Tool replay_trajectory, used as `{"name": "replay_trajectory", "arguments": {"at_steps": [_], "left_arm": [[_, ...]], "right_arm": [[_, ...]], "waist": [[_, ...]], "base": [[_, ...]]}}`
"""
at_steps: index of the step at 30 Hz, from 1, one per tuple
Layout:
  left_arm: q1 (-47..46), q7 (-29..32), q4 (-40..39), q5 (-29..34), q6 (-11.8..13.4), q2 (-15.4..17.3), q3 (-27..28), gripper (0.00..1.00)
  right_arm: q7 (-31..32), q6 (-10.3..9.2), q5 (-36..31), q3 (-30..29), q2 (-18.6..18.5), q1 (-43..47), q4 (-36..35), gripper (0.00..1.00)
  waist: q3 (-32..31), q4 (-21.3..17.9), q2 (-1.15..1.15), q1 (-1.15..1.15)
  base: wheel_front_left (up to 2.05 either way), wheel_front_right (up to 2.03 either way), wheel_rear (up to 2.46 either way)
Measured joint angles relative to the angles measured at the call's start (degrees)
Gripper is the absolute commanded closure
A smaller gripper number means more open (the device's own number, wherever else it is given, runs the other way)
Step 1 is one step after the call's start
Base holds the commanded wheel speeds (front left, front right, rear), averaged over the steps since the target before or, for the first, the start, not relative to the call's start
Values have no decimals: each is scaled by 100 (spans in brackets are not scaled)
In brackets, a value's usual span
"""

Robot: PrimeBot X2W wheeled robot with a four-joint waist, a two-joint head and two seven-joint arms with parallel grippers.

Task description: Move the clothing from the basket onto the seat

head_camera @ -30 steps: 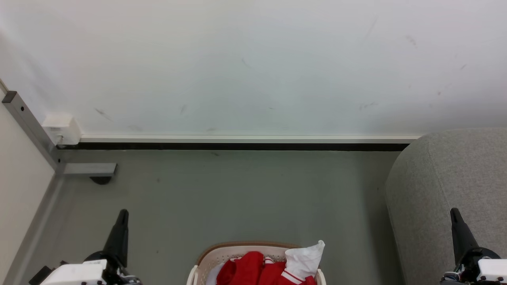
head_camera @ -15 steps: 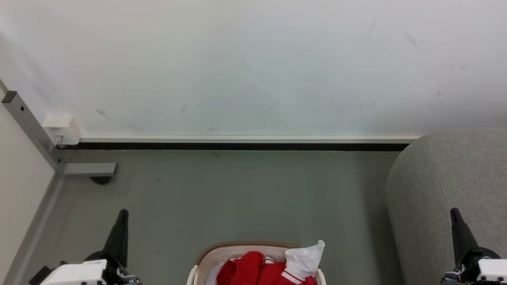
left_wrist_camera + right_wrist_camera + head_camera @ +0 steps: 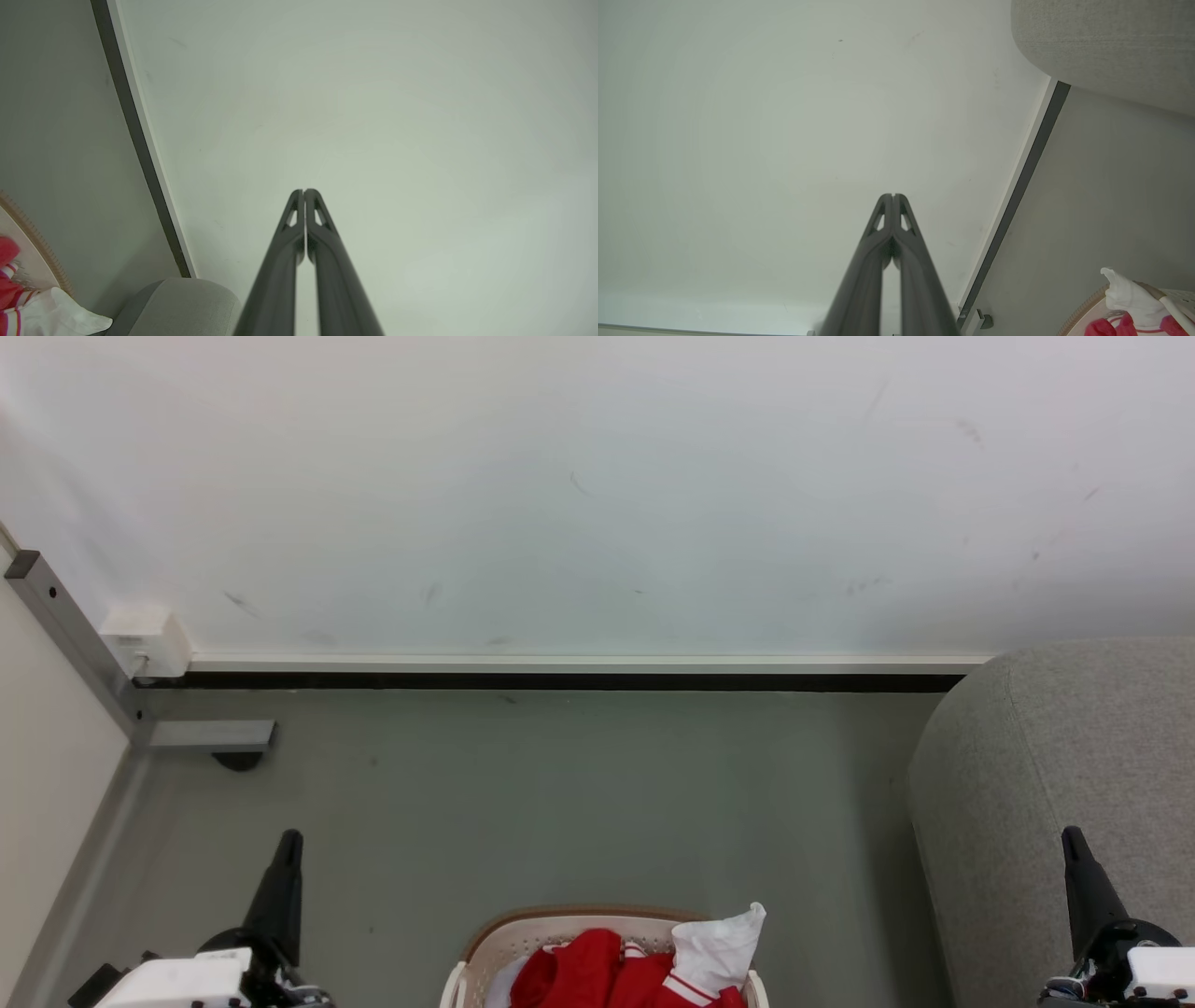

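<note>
- A scuffed white wall (image 3: pixel 597 495) stands well beyond the basket (image 3: pixel 490 945).
- Grey floor (image 3: pixel 579 803) runs from the basket to that wall, with a dark skirting strip (image 3: pixel 560 681) where they meet.
- The seat (image 3: pixel 1055 775), a light grey fabric sofa with a rounded corner, stands right of the basket, apart from it.
- The basket, cream with a brown rim, sits at the bottom middle of my head view.
- The clothing (image 3: pixel 597 973), bright red with white striped trim and a crumpled white part, is heaped inside the basket, the white part poking above its rim.
- My left hand (image 3: pixel 291 840) hovers left of the basket, fingers pressed together, holding nothing.
- My right hand (image 3: pixel 1070 835) hovers right of the basket, before the seat, closed and empty.
- A small white box (image 3: pixel 145 639) sits low on the wall, far left of the basket.
</note>
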Motion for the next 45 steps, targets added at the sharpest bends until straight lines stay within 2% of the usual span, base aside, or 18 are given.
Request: {"name": "replay_trajectory", "arguments": {"at_steps": [6,7,11,19,24,32,39,45], "left_arm": [[-1,0,-1,8,1,-1,1,100],[10,-3,33,3,0,-12,1,0],[151,-44,165,-5,1,-64,-27,0],[136,-265,33,103,1,-63,-138,0],[130,-399,-132,683,1,-62,-192,0],[131,-590,-320,1986,11,-60,-227,0],[138,-749,-368,3136,285,-59,-363,0],[174,-853,-378,3843,458,-59,-523,0]], "right_arm": [[1,0,0,-4,2,-1,0,100],[0,0,0,-1,8,9,34,0],[-22,0,-1,22,46,168,138,0],[-245,0,-155,225,35,181,-96,0],[-387,0,-579,319,4,181,-197,0],[-571,0,-1752,527,-55,177,-474,0],[-725,0,-2694,748,-155,177,-686,0],[-834,0,-3349,916,-210,178,-779,0]], "waist": [[0,0,0,0],[0,0,0,0],[1,-1,0,0],[20,-3,0,0],[32,-20,0,0],[39,-49,0,0],[33,-64,0,0],[18,-66,0,0]], "base": [[0,0,0],[0,0,0],[0,0,0],[0,0,0],[0,0,0],[0,0,0],[0,0,0],[0,0,0]]}}
